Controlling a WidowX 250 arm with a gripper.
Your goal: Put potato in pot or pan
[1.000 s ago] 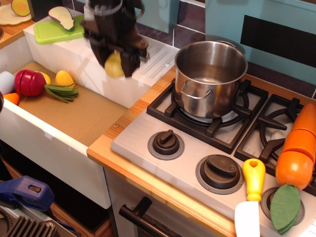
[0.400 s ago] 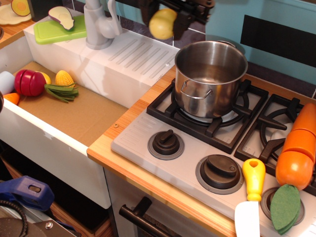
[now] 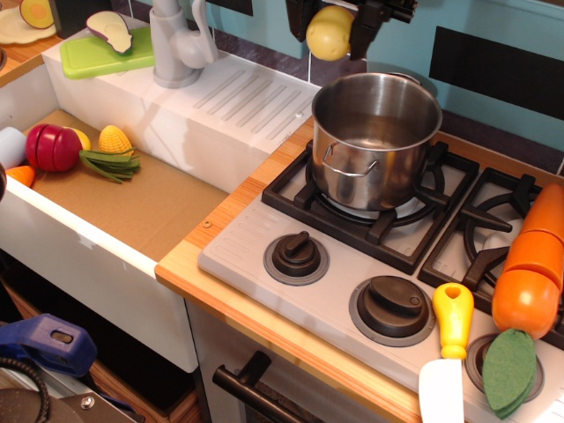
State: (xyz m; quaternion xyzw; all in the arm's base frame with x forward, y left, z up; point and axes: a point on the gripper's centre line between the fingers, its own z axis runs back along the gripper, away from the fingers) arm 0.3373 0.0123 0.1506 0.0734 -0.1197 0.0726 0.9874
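Observation:
The pale-yellow potato (image 3: pixel 330 33) hangs in the air at the top of the view, held between the black fingers of my gripper (image 3: pixel 333 28), which is shut on it. Most of the gripper is cut off by the top edge. The shiny steel pot (image 3: pixel 376 139) stands on the back-left burner of the stove (image 3: pixel 401 231), open and with nothing showing inside. The potato is above and a little left of the pot's rim.
The sink (image 3: pixel 132 194) at the left holds a corn piece (image 3: pixel 115 141) with green leaves and a red toy (image 3: pixel 53 147). A grey faucet (image 3: pixel 176 40) and a green board (image 3: pixel 101 53) with an eggplant half stand behind. An orange carrot (image 3: pixel 532 264) and a yellow-handled knife (image 3: pixel 448 352) lie at the right.
My gripper has carried the potato up from over the sink's edge and to the right, past the faucet, to a spot above the pot's left rim.

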